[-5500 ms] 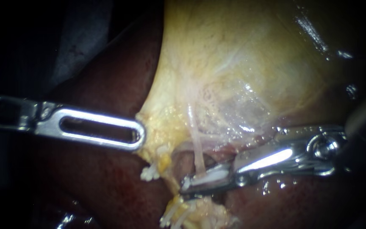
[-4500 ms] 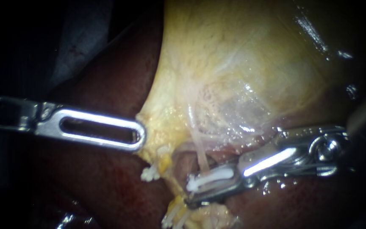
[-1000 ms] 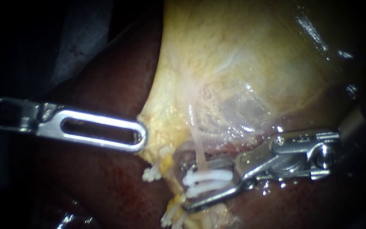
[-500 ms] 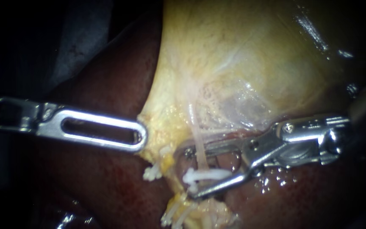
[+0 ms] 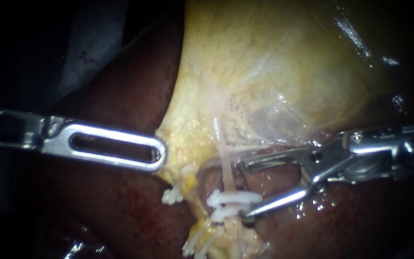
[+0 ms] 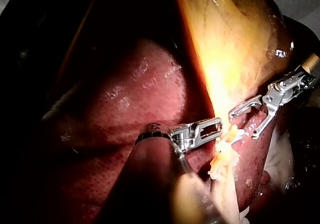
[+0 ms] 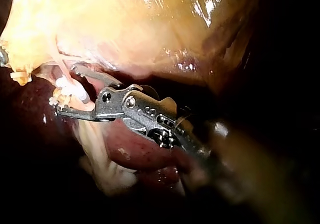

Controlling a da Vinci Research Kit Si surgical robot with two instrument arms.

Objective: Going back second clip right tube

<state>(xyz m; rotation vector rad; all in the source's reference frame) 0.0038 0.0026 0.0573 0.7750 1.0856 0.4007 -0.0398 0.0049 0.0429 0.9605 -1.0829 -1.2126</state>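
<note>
A thin pale tube (image 5: 224,165) runs down from the yellow gallbladder (image 5: 264,62). Two white clips (image 5: 233,197) sit across it, one just below the other. My right instrument (image 5: 242,189) stands just right of the clips with its jaws open and empty; the lower jaw tip lies next to the lower clip. In the right wrist view the same open jaws (image 7: 65,89) bracket the clips (image 7: 70,90) without gripping them. My left instrument (image 5: 160,154) is shut on the gallbladder's lower left edge, as the left wrist view (image 6: 214,128) also shows.
Dark red liver (image 5: 120,206) lies under and around both instruments. A further white clip (image 5: 171,195) sits to the left of the tube, and white strands (image 5: 195,242) hang below. The right instrument (image 6: 245,125) appears ahead of the left one in the left wrist view.
The right jaws, earlier closed with a white clip around the tube, have opened and drawn back to the right. A second clip now stays on the tube. The left instrument has not moved.
</note>
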